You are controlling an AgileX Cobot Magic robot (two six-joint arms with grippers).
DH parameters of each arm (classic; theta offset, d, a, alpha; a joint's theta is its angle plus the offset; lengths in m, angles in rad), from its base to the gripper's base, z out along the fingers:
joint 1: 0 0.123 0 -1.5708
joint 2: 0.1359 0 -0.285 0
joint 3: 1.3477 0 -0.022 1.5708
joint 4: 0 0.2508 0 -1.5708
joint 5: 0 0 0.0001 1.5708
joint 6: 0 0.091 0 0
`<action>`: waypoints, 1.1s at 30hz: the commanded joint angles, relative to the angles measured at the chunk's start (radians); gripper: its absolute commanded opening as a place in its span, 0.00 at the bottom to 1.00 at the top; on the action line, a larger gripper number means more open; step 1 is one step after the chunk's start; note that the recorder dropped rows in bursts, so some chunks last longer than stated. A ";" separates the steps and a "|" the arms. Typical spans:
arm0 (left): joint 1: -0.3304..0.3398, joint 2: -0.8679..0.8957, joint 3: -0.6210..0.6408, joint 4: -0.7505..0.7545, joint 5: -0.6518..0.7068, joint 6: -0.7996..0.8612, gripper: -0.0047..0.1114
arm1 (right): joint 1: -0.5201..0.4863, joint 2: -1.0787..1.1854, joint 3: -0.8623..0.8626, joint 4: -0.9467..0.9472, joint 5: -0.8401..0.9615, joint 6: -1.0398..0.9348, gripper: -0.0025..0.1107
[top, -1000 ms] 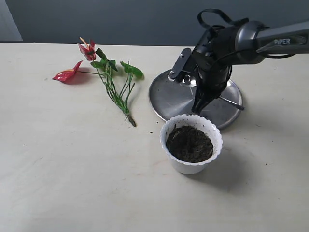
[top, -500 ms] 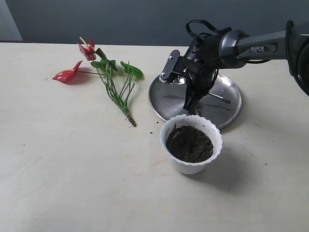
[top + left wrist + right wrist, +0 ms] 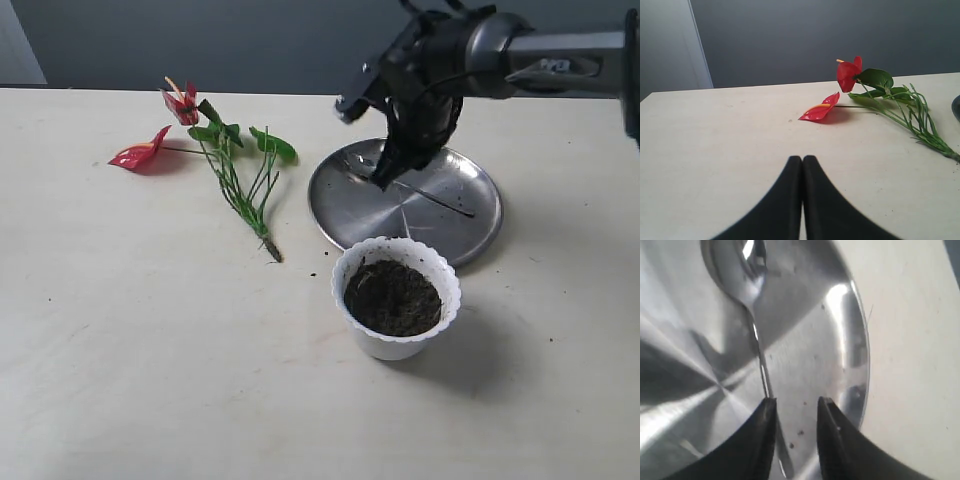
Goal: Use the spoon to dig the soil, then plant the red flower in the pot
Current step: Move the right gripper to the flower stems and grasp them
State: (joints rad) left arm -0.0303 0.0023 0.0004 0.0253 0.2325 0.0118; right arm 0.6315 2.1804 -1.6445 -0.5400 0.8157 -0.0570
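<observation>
The right gripper (image 3: 383, 180) hangs over the steel plate (image 3: 470, 230), jaws slightly parted — the spoon (image 3: 756, 315) lies loose on it. At ten o'clock from the pot (image 3: 396, 297) lies the red flower (image 3: 215, 145). The left gripper (image 3: 802, 165) is closed, empty.

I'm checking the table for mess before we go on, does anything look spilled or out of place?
A few dark crumbs of soil lie scattered on the table just left of the pot, near the red flower stem's end. Otherwise nothing stands out: the pot is upright and the spoon lies on the steel plate.
</observation>
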 commanded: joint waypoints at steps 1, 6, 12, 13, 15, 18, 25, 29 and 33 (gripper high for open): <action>-0.002 -0.002 0.000 0.003 0.001 -0.002 0.04 | -0.002 -0.109 -0.061 0.399 -0.110 -0.133 0.28; -0.002 -0.002 0.000 0.003 0.001 -0.002 0.04 | -0.001 -0.101 -0.117 1.005 -0.069 -0.557 0.39; -0.002 -0.002 0.000 0.003 0.001 -0.002 0.04 | 0.042 -0.052 -0.119 1.113 -0.153 -0.619 0.46; -0.002 -0.002 0.000 0.003 0.001 -0.002 0.04 | 0.051 -0.045 -0.119 1.113 -0.167 -0.621 0.46; -0.002 -0.002 0.000 0.003 0.001 -0.002 0.04 | 0.069 -0.023 -0.119 1.115 -0.204 -0.626 0.46; -0.002 -0.002 0.000 0.003 0.001 -0.002 0.04 | 0.093 0.010 -0.119 1.111 -0.254 -0.626 0.46; -0.002 -0.002 0.000 0.003 0.001 -0.002 0.04 | 0.139 0.095 -0.171 1.118 -0.271 -0.623 0.46; -0.002 -0.002 0.000 0.003 0.001 -0.002 0.04 | 0.148 0.144 -0.215 1.113 -0.307 -0.622 0.46; -0.002 -0.002 0.000 0.003 0.001 -0.002 0.04 | 0.148 0.159 -0.235 1.109 -0.372 -0.568 0.46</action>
State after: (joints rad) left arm -0.0303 0.0023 0.0004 0.0253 0.2325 0.0118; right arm 0.7823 2.3407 -1.8700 0.5713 0.4858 -0.6436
